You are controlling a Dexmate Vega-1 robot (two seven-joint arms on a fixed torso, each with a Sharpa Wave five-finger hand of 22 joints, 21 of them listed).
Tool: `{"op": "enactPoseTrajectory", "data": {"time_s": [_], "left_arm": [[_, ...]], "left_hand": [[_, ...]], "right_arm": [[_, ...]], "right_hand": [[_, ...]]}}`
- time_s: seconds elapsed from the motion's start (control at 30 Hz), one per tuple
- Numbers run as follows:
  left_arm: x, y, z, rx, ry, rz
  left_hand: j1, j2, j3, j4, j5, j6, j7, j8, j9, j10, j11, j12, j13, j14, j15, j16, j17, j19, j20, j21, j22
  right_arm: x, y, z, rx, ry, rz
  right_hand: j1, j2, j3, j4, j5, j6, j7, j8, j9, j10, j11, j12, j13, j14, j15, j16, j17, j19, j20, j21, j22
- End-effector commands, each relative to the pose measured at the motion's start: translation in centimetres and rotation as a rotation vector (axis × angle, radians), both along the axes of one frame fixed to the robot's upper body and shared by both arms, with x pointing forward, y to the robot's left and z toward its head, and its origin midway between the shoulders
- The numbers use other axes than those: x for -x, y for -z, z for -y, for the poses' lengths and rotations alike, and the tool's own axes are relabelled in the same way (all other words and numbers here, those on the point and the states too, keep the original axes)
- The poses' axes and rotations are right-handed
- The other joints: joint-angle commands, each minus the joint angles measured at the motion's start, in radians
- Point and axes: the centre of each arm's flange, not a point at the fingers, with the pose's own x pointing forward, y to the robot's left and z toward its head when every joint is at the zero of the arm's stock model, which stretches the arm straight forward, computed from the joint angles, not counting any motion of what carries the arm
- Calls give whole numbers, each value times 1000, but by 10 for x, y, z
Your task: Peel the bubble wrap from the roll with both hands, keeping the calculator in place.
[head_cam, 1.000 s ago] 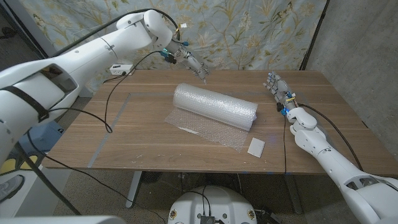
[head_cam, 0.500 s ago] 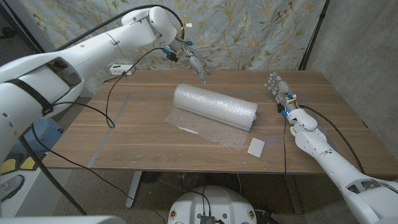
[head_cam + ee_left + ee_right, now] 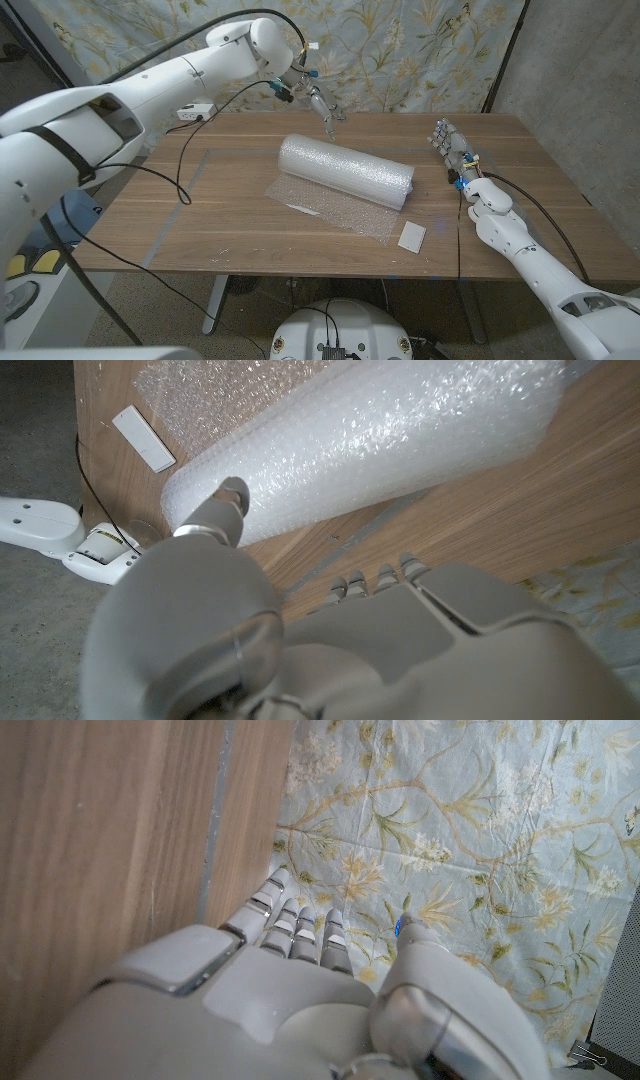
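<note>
- One roll of clear bubble wrap (image 3: 346, 170) lies on its side across the middle of the brown wooden counter (image 3: 200, 215), running from the far left toward the near right.
- One loose sheet end (image 3: 335, 208) of the wrap is unrolled from under the roll and lies flat on the counter on the near side.
- One flat, pale grey rectangular calculator (image 3: 411, 236) lies on the counter just beside the near right corner of that loose sheet, close to the counter's near edge; whether it touches the sheet cannot be told. It also shows in the left wrist view (image 3: 144, 438).
- One white left hand (image 3: 324, 106) hangs in the air above the far edge of the counter, behind the roll and apart from it. Its fingers (image 3: 384, 573) hold nothing and point down toward the roll, the thumb standing apart from them.
- One white right hand (image 3: 452, 150) is at the right side of the counter, well apart from the roll's right end. Its fingers (image 3: 298, 927) point level toward the far edge, straight and side by side, and hold nothing.
- One small white box (image 3: 194, 110) sits at the far left corner of the counter.
- One floral cloth (image 3: 400, 50) hangs behind the counter.
</note>
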Motion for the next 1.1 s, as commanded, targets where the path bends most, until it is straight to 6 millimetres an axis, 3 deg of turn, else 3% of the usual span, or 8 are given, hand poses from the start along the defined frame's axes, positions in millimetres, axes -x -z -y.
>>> {"op": "enactPoseTrajectory", "data": {"time_s": [0.03,0.17,0.6,0.7,0.8,1.1], "left_arm": [[-11,15,13,-27,25,47],[-13,18,14,-34,21,44],[-26,34,23,-79,0,14],[-27,35,27,-98,1,-4],[-28,35,31,-118,9,-18],[-26,32,49,-204,71,5]], "left_hand": [[-13,-10,-16,5,0,-175,-20,-8,2,-187,25,-7,-4,-186,12,-4,0,-103,0,3,1],[-21,-15,-24,9,1,-190,-26,-10,2,-211,30,-11,-8,-208,16,-6,-1,-125,3,1,0],[-93,-62,-83,31,15,-242,-8,-14,0,-242,47,-6,-18,-242,20,-1,-2,-158,13,6,0],[-117,-81,-107,39,29,-267,14,-15,0,-254,71,-4,-20,-252,22,1,-2,-167,42,8,0],[-128,-89,-123,45,42,-288,20,-17,0,-264,80,-4,-22,-260,23,1,-2,-175,53,8,0],[-134,-90,-138,49,58,-302,8,-12,0,-271,75,0,-23,-273,22,1,-2,-186,50,9,1]], "right_arm": [[2,6,6,-14,4,-7],[2,7,8,-14,5,-10],[3,9,13,-16,9,-24],[3,10,14,-14,10,-30],[3,11,15,-14,11,-35],[6,10,18,-10,21,-38]], "right_hand": [[-9,4,-2,-3,-4,-7,2,4,2,-5,3,2,2,-3,-1,-1,5,-5,2,-1,3],[-10,4,-2,-5,-4,-9,2,5,2,-13,2,0,2,-4,0,-1,5,-7,2,0,3],[-14,7,-1,-7,-3,-24,1,4,2,-24,6,2,2,-13,13,-2,5,-18,10,-1,3],[-15,7,-1,-8,-3,-30,2,3,2,-26,7,2,2,-16,16,-2,5,-20,13,-1,3],[-16,8,-1,-9,-3,-33,2,3,2,-29,7,2,2,-18,17,-2,5,-28,10,-3,3],[-20,8,1,-14,-2,-64,4,0,2,-52,9,0,2,-48,24,-9,5,-56,4,-6,3]]}}
